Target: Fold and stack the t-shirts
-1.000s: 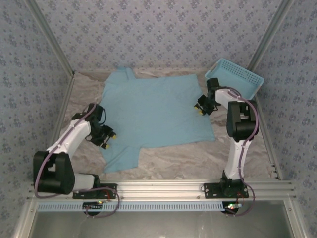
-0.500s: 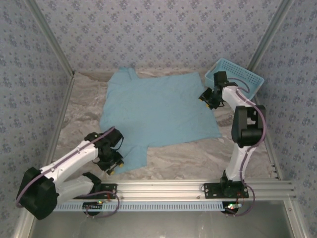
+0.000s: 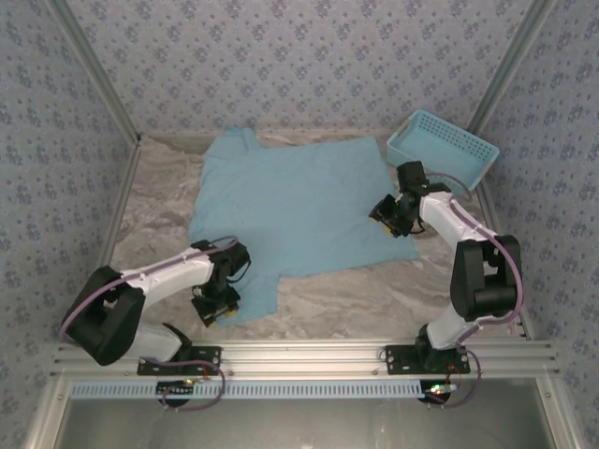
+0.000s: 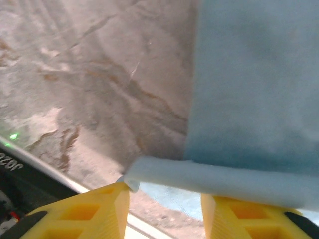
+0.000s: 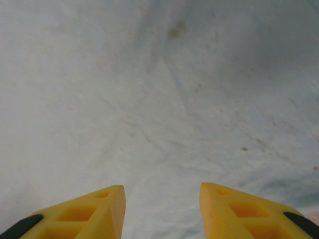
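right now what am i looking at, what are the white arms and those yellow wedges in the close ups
These are two white robot arms bolted to the near edge of a table, seen from a camera overhead: the left arm and the right arm. Each ends in a two-fingered pincer with yellow fingers. The other two pictures come from small cameras on the wrists, so the yellow wedges are each arm's own fingers. A light blue t-shirt lies spread flat on the table, and a blue plastic basket sits at the far right corner. The left pincer is at the near sleeve, whose hem lies between its open fingers. The right pincer sits open at the shirt's right edge. Nothing is gripped.
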